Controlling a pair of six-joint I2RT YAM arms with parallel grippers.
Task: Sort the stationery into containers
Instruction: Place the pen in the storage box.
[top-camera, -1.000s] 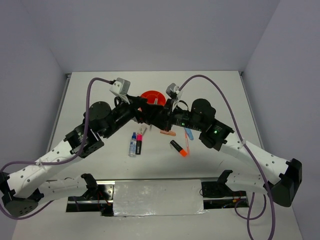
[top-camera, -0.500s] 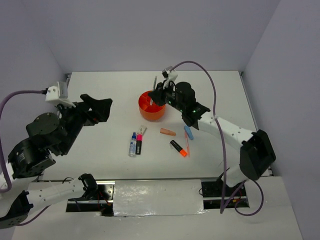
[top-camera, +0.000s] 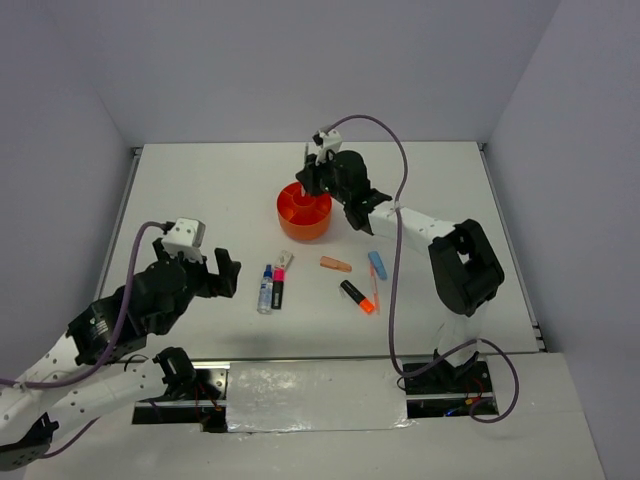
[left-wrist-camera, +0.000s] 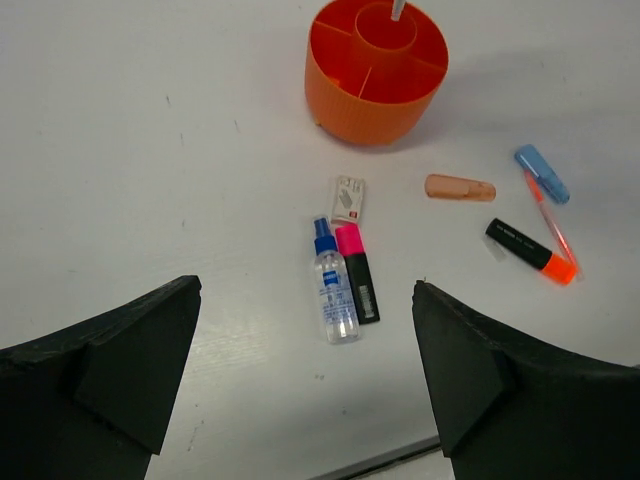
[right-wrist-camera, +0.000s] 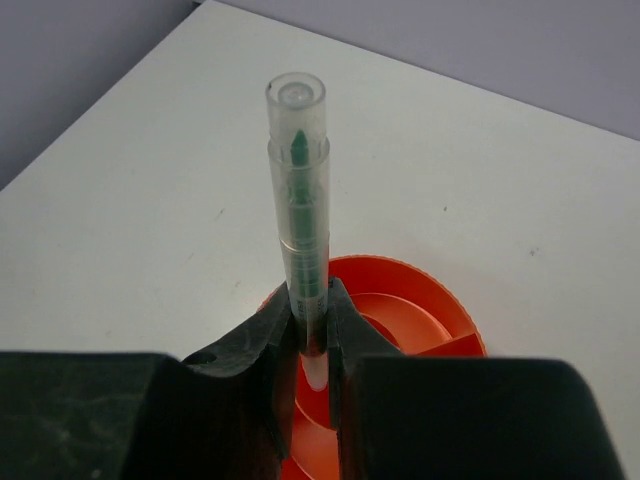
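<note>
Right gripper (right-wrist-camera: 310, 325): clamped on clear pen (right-wrist-camera: 297, 190), held upright with its tip in the organiser (left-wrist-camera: 375, 105) centre tube, far centre; arrived this past second.
Left gripper (top-camera: 213, 272): wide open, empty, withdrawn near left.
Unsorted, centre: spray bottle (left-wrist-camera: 333, 295), pink highlighter (left-wrist-camera: 356, 275), orange highlighter (left-wrist-camera: 530, 252), peach piece (left-wrist-camera: 459, 188), blue piece (left-wrist-camera: 541, 173), orange pen (left-wrist-camera: 552, 225).
Release probably next.

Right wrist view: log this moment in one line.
right gripper: shut on clear pen, upright | over orange organiser | left gripper: open, empty
</note>
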